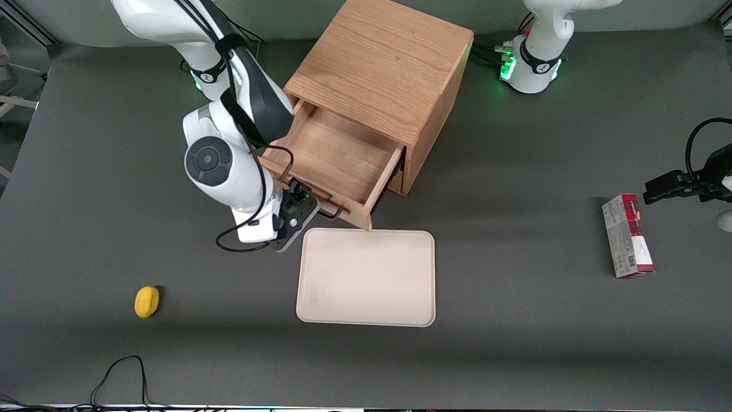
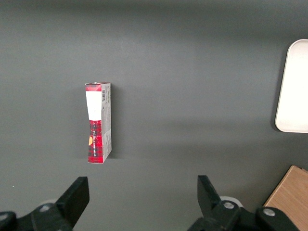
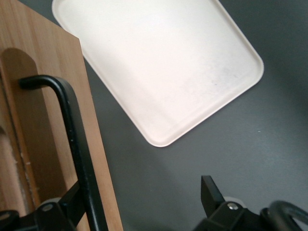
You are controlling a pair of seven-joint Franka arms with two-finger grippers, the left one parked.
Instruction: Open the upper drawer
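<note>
The oak cabinet (image 1: 383, 68) stands at the back of the table. Its upper drawer (image 1: 337, 154) is pulled far out toward the front camera, and its wooden floor is bare. The thin black bar handle (image 1: 329, 213) sits on the drawer front. My gripper (image 1: 303, 200) is at the drawer front, by the handle's end toward the working arm. In the right wrist view the gripper (image 3: 142, 202) is open wide. The handle (image 3: 79, 144) runs close beside one finger (image 3: 74, 202), inside the gap. The drawer front (image 3: 43, 96) shows as light wood.
A cream tray (image 1: 366, 277) lies just in front of the open drawer, also in the right wrist view (image 3: 159, 62). A small yellow object (image 1: 147, 301) lies toward the working arm's end. A red box (image 1: 627, 236) lies toward the parked arm's end.
</note>
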